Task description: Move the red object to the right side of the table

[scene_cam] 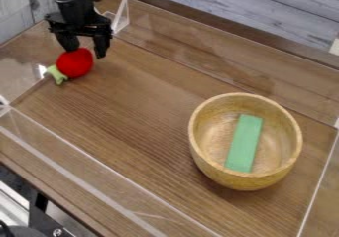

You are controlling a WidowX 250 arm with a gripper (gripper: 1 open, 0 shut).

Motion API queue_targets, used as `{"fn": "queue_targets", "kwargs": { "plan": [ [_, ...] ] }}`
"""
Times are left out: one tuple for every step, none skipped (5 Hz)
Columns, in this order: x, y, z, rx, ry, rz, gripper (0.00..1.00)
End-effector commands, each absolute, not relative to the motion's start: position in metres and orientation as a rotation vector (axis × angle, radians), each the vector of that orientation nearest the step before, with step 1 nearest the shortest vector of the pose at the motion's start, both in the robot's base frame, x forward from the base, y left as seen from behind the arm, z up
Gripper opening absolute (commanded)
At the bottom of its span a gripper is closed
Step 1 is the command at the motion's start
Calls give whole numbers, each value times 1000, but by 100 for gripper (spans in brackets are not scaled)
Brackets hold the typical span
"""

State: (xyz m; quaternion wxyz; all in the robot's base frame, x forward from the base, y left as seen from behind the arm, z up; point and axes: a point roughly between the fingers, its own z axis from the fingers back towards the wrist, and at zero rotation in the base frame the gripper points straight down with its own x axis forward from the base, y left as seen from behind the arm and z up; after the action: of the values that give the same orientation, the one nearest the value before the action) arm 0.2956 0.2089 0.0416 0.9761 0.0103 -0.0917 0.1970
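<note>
The red object is a small glossy round toy fruit with a green stem piece at its left, lying at the far left of the wood-grain table. My black gripper hangs directly above it, open, with one finger on each side of the fruit's top. The fingertips reach down to about the fruit's upper edge; I cannot tell whether they touch it.
A wooden bowl stands at the right front with a flat green block lying inside. Low clear acrylic walls border the tabletop, close behind and left of the fruit.
</note>
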Motion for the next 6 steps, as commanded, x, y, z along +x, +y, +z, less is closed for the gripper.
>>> {"fn": "queue_targets", "kwargs": {
  "plan": [
    [302, 211, 43, 42, -196, 459, 100],
    [305, 212, 40, 43, -185, 518, 100],
    [309, 211, 38, 40, -173, 574, 100],
    [306, 211, 32, 25, -164, 531, 100],
    [304, 212, 26, 8, -156, 495, 0],
    [305, 210, 32, -22, -150, 437, 100]
  ]
}}
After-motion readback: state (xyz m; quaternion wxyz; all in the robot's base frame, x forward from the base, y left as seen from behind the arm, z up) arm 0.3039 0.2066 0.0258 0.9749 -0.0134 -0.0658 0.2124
